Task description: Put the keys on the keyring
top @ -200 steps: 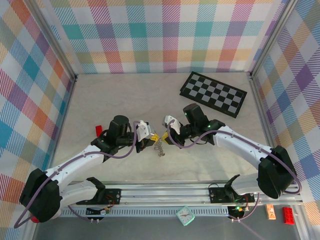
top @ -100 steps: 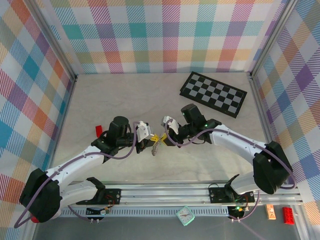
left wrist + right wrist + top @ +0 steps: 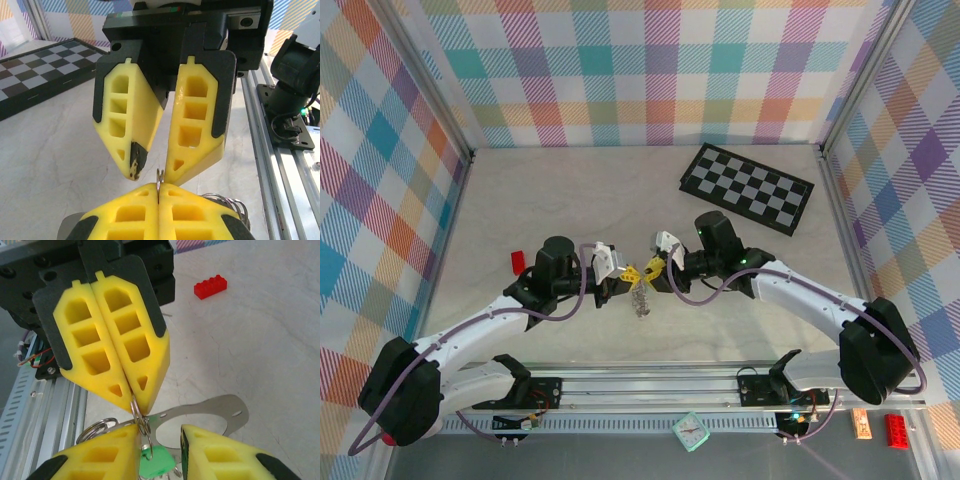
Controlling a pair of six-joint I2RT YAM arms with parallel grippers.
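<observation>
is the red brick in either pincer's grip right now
No, the red brick lies loose on the table, well apart from the left pincer and the right pincer.

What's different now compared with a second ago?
The right hand has parted its fingers, which were shut a second ago, after nudging left and coming back. The left hand stays shut on the keyring, which hangs between the hands as before. The chequered board and the red brick have not moved.
</observation>
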